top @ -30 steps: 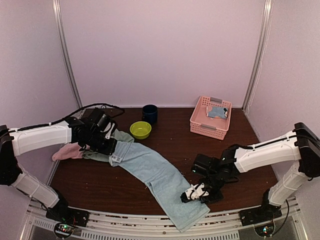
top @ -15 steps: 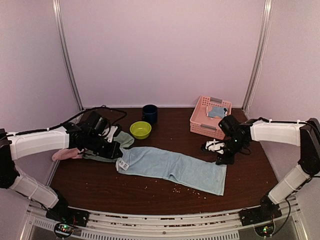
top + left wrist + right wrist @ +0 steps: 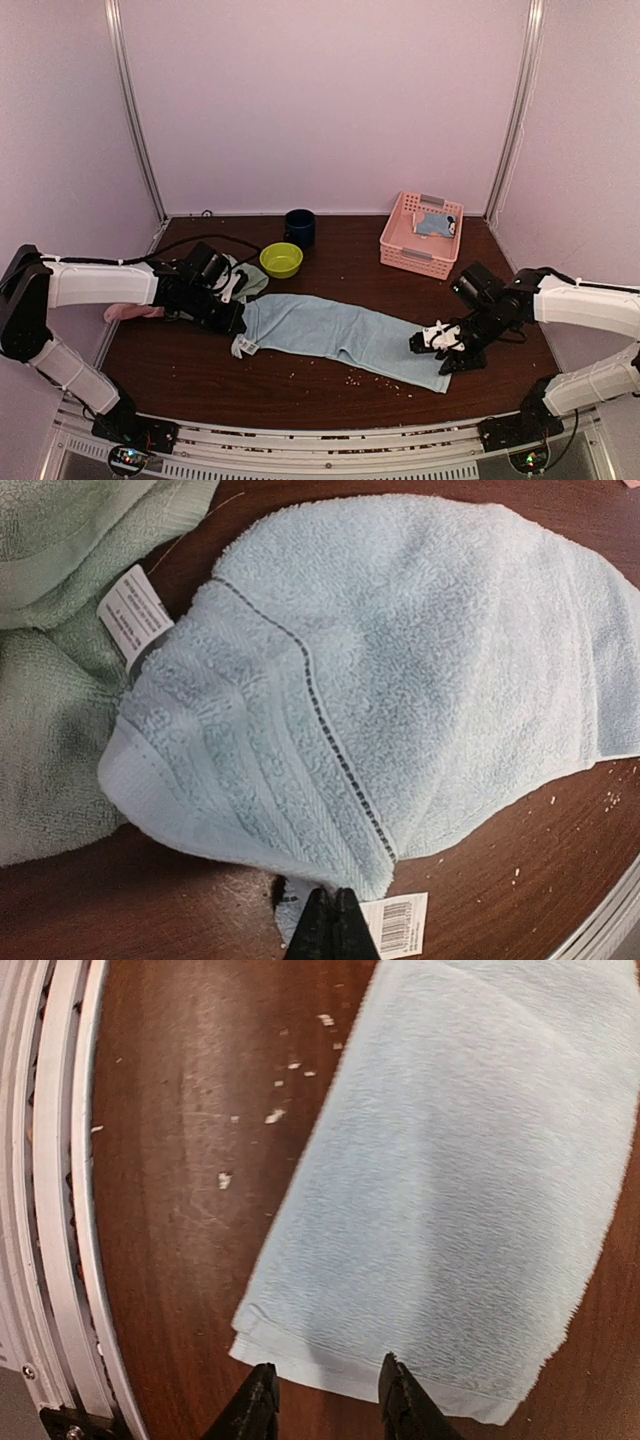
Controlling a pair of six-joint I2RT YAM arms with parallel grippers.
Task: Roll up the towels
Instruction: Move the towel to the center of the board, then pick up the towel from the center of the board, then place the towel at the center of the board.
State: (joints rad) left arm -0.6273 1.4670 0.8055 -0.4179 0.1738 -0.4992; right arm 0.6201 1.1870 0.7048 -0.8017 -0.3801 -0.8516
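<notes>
Basket holds a patterned towel — left gripper pinches pale blue towel, right gripper spread.

A dark brown table carries a lime-green bowl toward its back left, upright and open. Just behind the bowl, near the back edge, stands a dark blue mug. A pink lattice basket sits in the back right corner. Pale crumbs lie scattered toward the near edge, where a pale metal rail runs.
</notes>
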